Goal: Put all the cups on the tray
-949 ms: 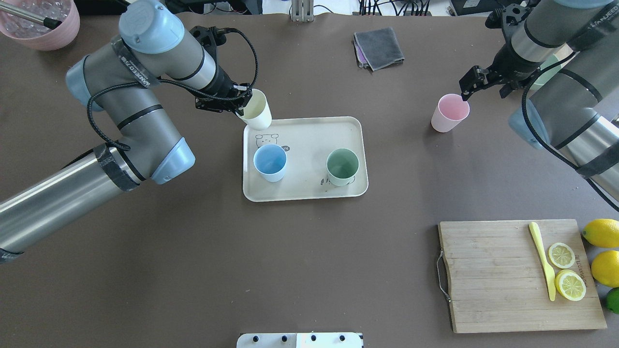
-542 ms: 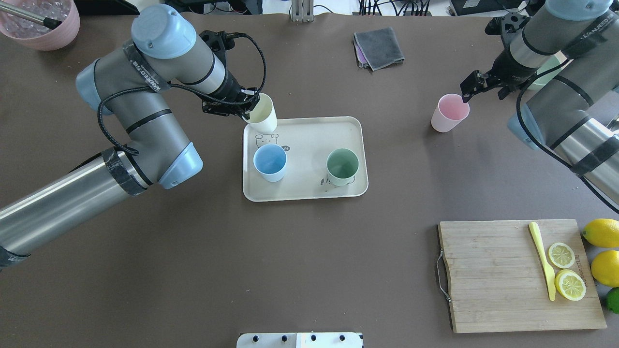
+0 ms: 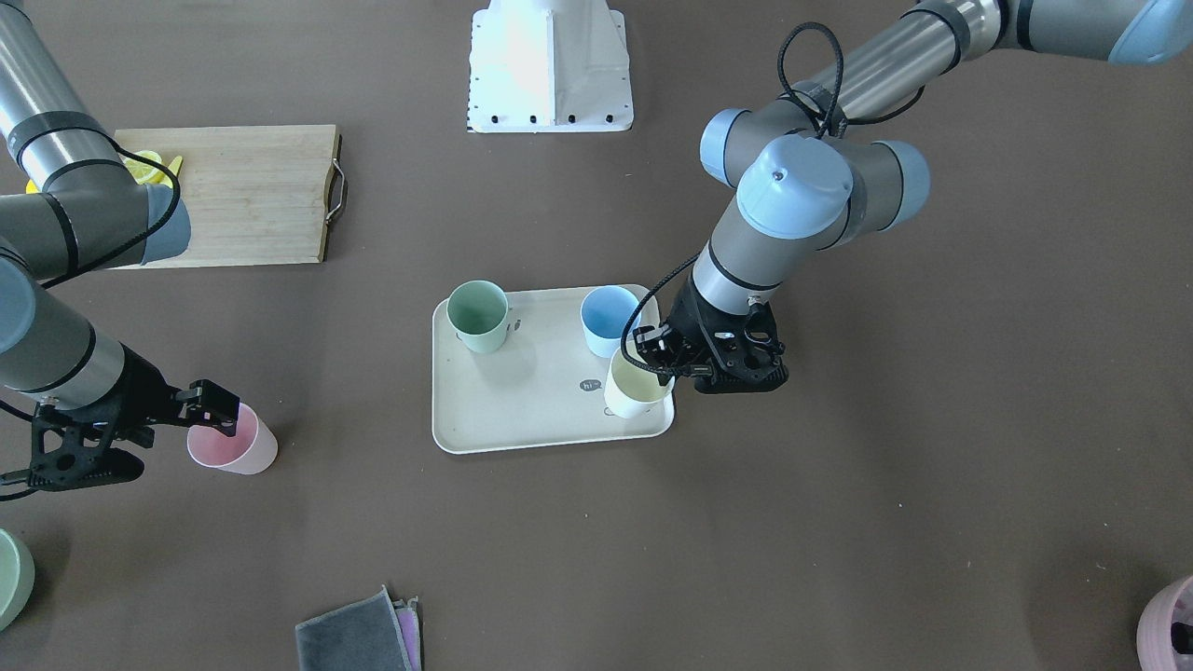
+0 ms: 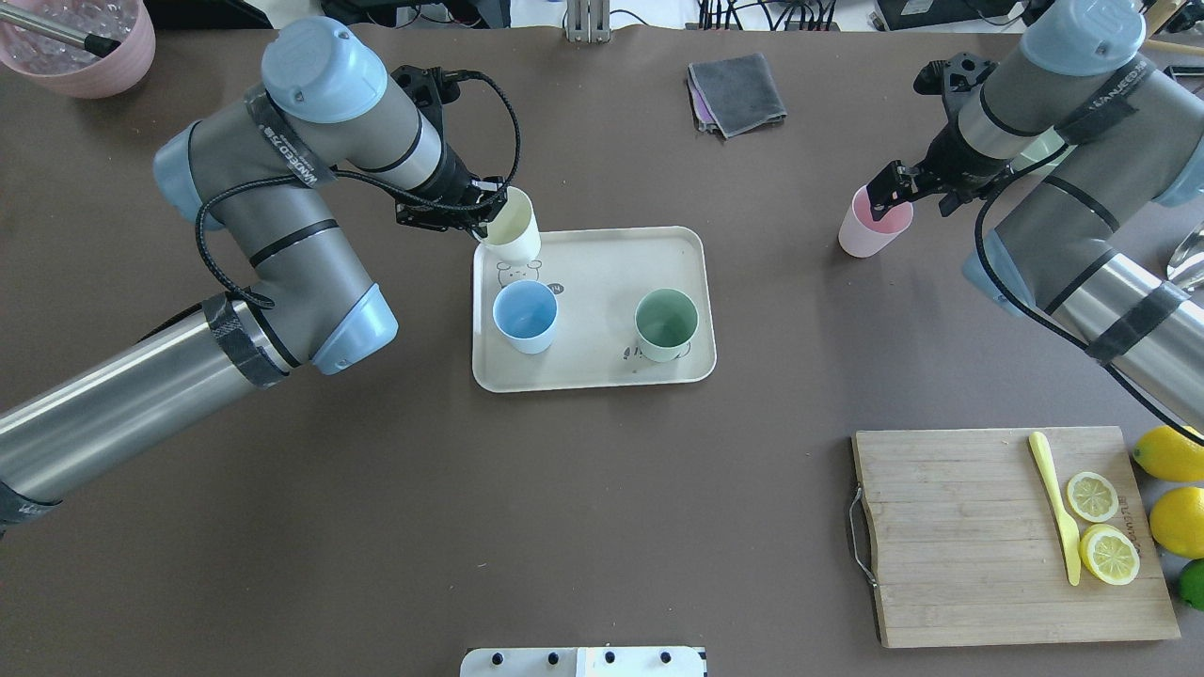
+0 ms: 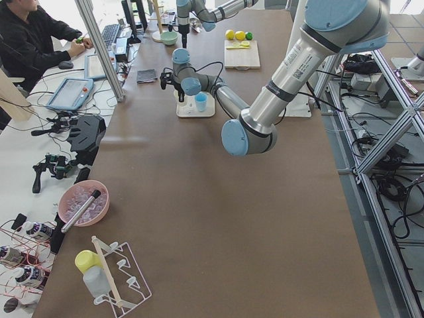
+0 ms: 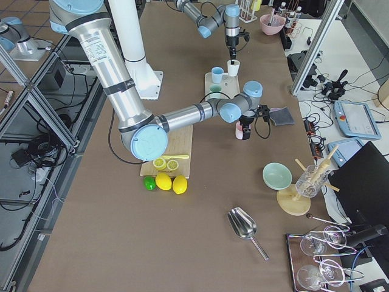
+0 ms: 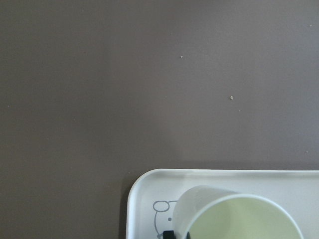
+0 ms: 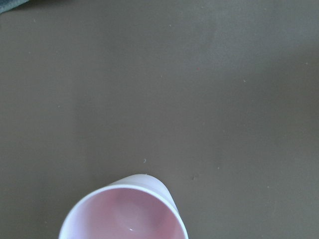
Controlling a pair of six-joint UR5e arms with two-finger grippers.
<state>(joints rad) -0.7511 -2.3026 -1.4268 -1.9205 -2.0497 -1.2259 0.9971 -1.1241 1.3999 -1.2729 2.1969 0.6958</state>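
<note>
The cream tray [image 4: 602, 273] holds the blue cup [image 4: 525, 315] and the green cup [image 4: 666, 324], both upright. My left gripper [image 4: 487, 209] is shut on the rim of the cream-yellow cup [image 4: 513, 230] and holds it over the tray's far left corner, above the bunny print. I cannot tell if the cup touches the tray. The left wrist view shows this cup [image 7: 239, 219] and the tray corner [image 7: 149, 199]. The pink cup [image 4: 865, 235] stands on the table right of the tray. My right gripper [image 4: 889, 193] is open at its rim. The right wrist view shows the pink cup [image 8: 124, 214].
A wooden cutting board [image 4: 988, 536] with lemon halves and a yellow knife lies at the near right, with whole lemons [image 4: 1171, 451] beside it. A folded grey cloth [image 4: 736, 92] lies at the far middle. A mauve-pink bowl [image 4: 85, 56] stands at the far left.
My left gripper has carried the cream-yellow cup a little to the right, over the tray's corner. My right gripper has come down onto the pink cup's rim. The pink cup has not moved.
</note>
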